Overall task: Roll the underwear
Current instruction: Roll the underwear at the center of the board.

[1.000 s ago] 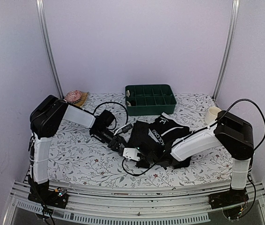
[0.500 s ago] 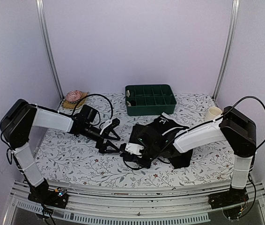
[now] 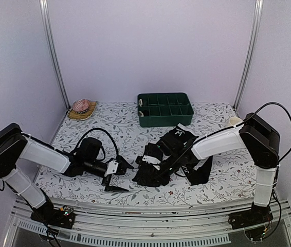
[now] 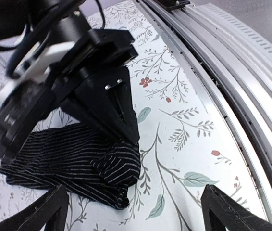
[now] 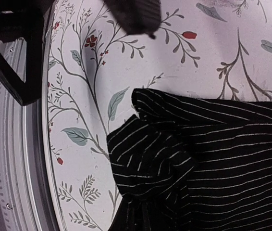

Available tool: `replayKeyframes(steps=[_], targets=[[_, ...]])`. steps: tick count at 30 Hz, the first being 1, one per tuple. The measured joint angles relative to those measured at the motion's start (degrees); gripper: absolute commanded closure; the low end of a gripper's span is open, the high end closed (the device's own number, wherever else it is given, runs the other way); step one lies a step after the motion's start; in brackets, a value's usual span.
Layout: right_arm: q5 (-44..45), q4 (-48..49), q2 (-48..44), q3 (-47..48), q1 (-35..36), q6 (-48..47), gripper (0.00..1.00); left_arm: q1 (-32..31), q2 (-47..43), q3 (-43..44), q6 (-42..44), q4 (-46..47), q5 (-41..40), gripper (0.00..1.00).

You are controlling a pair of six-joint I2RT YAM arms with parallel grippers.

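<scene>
The striped underwear (image 4: 73, 163) lies crumpled on the flowered table, black with thin white stripes, and covers the lower right of the right wrist view (image 5: 208, 159). From above it is part of a black fabric heap (image 3: 174, 152). My right gripper (image 3: 146, 167) sits at the heap's left end, shut on a bunched fold of the striped underwear (image 5: 141, 216). Its black body looms in the left wrist view (image 4: 97, 91). My left gripper (image 3: 115, 177) lies low to the left of the heap, open and empty (image 4: 136, 214). Its fingers (image 5: 11, 57) stand clear of the fabric.
A green compartment tray (image 3: 165, 109) stands at the back centre. A pale cup (image 3: 234, 122) is at the right edge, and a pink object on a coaster (image 3: 81, 106) at the back left. The table's metal front rail (image 4: 232, 72) runs close beside my left gripper.
My left gripper has opened wide and drawn back leftward and toward the front edge, away from the heap. The right gripper has stayed shut at the heap's left end.
</scene>
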Motion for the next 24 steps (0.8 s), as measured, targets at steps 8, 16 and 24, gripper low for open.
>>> replayKeyframes(steps=[8, 16, 24], targets=[[-6.9, -1.6, 1.9, 1.6, -2.3, 3.6, 0.97, -8.9, -1.5, -3.4, 7.9, 8.5, -11.4, 0.01], [-8.9, -3.2, 1.9, 1.6, -2.6, 4.8, 0.97, -15.0, 4.3, -1.4, 10.9, 10.8, -21.3, 0.09], [-9.3, -3.9, 1.9, 1.7, -2.6, 4.9, 0.97, -16.8, 7.9, 2.3, 10.6, 10.8, -27.0, 0.27]])
